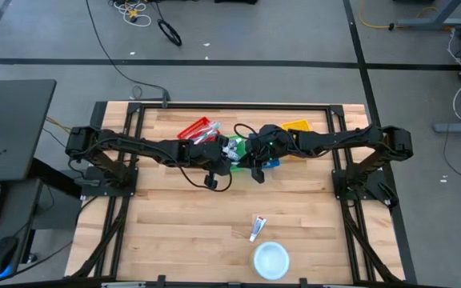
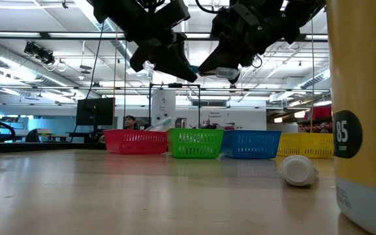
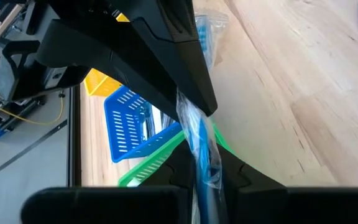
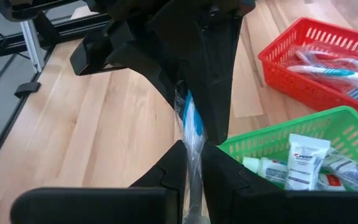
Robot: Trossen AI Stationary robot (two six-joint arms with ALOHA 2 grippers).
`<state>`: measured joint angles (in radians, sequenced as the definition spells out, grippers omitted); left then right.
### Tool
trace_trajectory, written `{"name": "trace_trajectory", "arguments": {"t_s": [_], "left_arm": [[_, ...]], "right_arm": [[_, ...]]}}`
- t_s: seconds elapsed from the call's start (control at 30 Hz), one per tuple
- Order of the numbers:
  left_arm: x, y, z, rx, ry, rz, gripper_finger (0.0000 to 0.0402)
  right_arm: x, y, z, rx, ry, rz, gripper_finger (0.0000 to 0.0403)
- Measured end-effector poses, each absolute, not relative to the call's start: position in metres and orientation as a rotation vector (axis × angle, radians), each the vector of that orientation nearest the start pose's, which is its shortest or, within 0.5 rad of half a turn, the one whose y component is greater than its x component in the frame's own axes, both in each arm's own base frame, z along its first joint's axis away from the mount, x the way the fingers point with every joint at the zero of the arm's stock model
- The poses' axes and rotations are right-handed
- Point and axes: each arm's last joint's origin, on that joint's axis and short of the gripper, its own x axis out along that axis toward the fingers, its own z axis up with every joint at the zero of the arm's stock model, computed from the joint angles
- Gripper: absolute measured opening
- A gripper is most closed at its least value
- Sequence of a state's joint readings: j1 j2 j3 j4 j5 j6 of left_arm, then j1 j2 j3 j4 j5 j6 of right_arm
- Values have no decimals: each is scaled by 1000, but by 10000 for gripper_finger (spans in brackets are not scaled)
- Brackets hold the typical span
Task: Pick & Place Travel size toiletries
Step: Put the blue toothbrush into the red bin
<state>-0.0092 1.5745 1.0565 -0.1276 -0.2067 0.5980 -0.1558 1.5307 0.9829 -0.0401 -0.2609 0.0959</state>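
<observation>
Gripping opposite ends of one wrapped toothbrush above the green basket, the left gripper and right gripper are both clamped on it. Pulling apart could tear its wrapper or drop it outside the red basket.

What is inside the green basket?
The green basket holds small white tubes with red and blue marks, piled together. Its bottom is covered by them, and the right gripper hides the near corner.

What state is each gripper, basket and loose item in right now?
left gripper: fingers shut on wrapped toothbrush
right gripper: fingers shut on same toothbrush
red basket: holds toothbrushes
green basket: holds tubes
loose tube: lying on table, ungrasped
</observation>
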Motion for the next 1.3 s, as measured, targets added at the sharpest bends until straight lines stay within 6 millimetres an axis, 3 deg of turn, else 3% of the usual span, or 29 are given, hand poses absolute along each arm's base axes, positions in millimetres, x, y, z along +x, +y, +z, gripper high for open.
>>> {"name": "trace_trajectory", "arguments": {"t_s": [1.3], "left_arm": [[339,3,240,528,695,50,27]], "right_arm": [[327,-42,238,229,582,59,44]]}}
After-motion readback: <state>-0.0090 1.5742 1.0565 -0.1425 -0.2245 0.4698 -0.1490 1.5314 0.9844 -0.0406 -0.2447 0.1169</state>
